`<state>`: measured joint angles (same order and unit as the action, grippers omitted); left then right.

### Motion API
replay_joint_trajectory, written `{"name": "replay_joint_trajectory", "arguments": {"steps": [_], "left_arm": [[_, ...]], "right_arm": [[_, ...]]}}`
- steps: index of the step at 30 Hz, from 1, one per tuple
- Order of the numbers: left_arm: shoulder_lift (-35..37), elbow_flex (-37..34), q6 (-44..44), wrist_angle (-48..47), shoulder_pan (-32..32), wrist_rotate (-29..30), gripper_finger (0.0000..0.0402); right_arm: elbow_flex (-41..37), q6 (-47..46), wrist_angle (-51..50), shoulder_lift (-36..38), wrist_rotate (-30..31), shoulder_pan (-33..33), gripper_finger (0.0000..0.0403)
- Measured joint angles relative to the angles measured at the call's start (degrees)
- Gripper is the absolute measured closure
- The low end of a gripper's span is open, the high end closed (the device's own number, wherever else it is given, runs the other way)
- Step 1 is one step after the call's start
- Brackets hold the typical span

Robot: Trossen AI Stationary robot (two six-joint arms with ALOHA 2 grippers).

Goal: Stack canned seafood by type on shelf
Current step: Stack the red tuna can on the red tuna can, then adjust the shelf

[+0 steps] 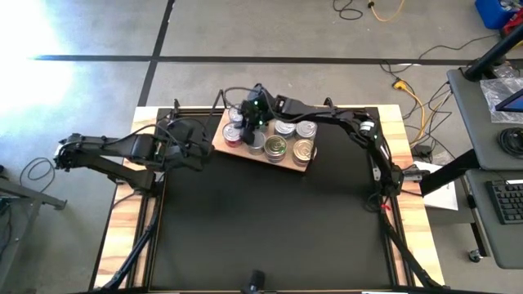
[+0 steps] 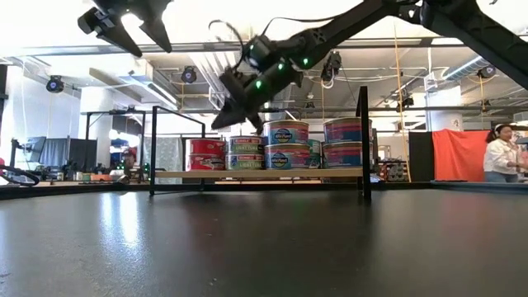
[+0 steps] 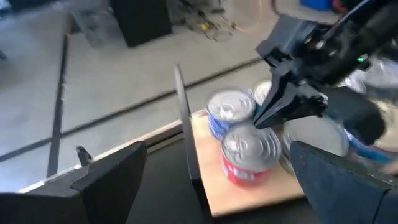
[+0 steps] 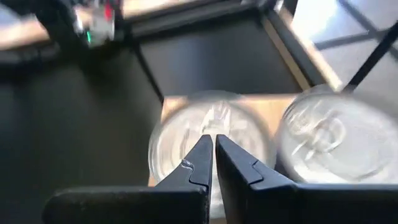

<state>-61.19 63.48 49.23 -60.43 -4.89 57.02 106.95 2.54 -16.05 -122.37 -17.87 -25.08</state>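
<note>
Sitting in stacks on the shelf (image 1: 304,166), the canned seafood (image 1: 278,145) fills most of the light-wood board, which lies at the far edge of the black mat (image 1: 270,229), slightly skewed. From table height the tins (image 2: 287,132) stand two high, red-sided ones at one end and blue-labelled ones toward the other, between the shelf's thin black frame ends (image 2: 363,140). The right gripper (image 1: 253,121) hangs just above the tins at the shelf's left part, its two fingers pressed together with nothing between them; its own camera shows the fingertips (image 4: 204,149) over a shiny silver lid (image 4: 186,140). The left gripper (image 1: 201,144) waits just beside the shelf's left end, raised above the mat, with its fingers (image 3: 109,180) spread wide apart and empty. Beyond the table, a person (image 2: 502,150) in a white top is in the room.
</note>
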Motion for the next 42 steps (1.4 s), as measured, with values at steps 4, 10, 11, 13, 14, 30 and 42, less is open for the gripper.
{"name": "replay_joint_trajectory", "arguments": {"steps": [4,10,11,13,14,30,42], "left_arm": [[0.0,0.0,0.8,0.8,1.3,0.9,0.0023],[0.2,0.8,-3.1,0.8,11.2,-10.3,0.0023],[0.2,1.1,-4.4,1.0,13.2,-11.8,0.0023],[0.2,1.7,-6.5,1.8,17.7,-15.0,0.0023],[0.2,2.0,-7.6,2.7,20.1,-17.2,0.0023],[-7.5,9.9,-26.6,8.1,51.3,-44.7,0.0033],[-15.9,14.9,-27.8,-5.6,60.2,-43.0,0.0235]], "right_arm": [[2.0,-3.3,-2.3,1.1,-0.1,-1.6,0.0390],[3.2,-1.5,-12.5,6.3,1.2,-2.6,0.0390],[3.1,-0.9,-14.0,8.0,2.7,-2.4,0.0390],[2.5,-0.1,-17.8,11.3,7.1,-1.7,0.0390],[2.4,-0.2,-19.9,12.9,9.7,-1.2,0.0390],[2.0,-14.5,-40.2,29.6,30.7,9.3,0.0390],[1.6,-20.6,-47.9,35.0,40.6,15.0,0.0390]]}}
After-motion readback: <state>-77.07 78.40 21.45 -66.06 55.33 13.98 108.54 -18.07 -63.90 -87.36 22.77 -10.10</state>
